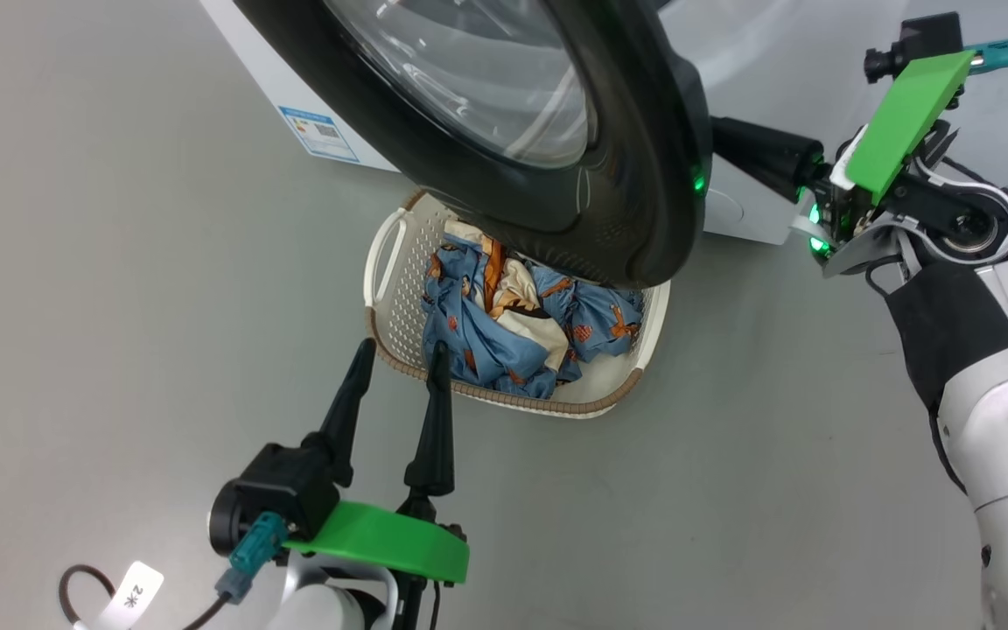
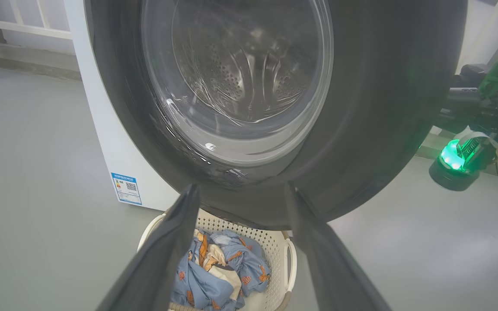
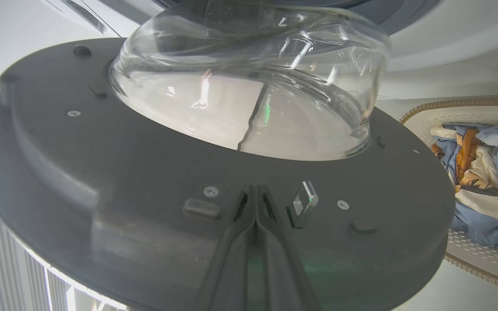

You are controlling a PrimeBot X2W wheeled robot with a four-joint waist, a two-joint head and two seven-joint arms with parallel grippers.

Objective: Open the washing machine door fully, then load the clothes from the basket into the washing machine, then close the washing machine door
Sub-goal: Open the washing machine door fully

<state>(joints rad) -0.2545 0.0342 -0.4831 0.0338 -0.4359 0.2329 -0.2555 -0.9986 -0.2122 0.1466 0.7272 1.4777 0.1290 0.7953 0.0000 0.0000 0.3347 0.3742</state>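
The washing machine door (image 1: 635, 175), round and glossy black with a bulging glass window, stands partly swung out from the white washing machine (image 1: 294, 96). It overhangs the far side of the basket (image 1: 609, 398). The clothes (image 1: 504, 324), blue with orange and cream print, lie bunched in the basket. My left gripper (image 1: 401, 350) is open just before the basket's near rim, nothing between its fingers. My right gripper (image 1: 718, 140) is shut, and its tips rest against the door's grey inner face (image 3: 102, 181) beside the latch (image 3: 305, 203). The steel drum (image 2: 240, 77) shows through the glass.
Grey floor (image 1: 101, 350) surrounds the basket on the left, front and right. A blue label sticker (image 1: 318, 133) sits low on the machine's front. A white railing (image 2: 15, 26) runs along the wall left of the machine. My right wrist glows green (image 2: 456, 155) beyond the door's edge.
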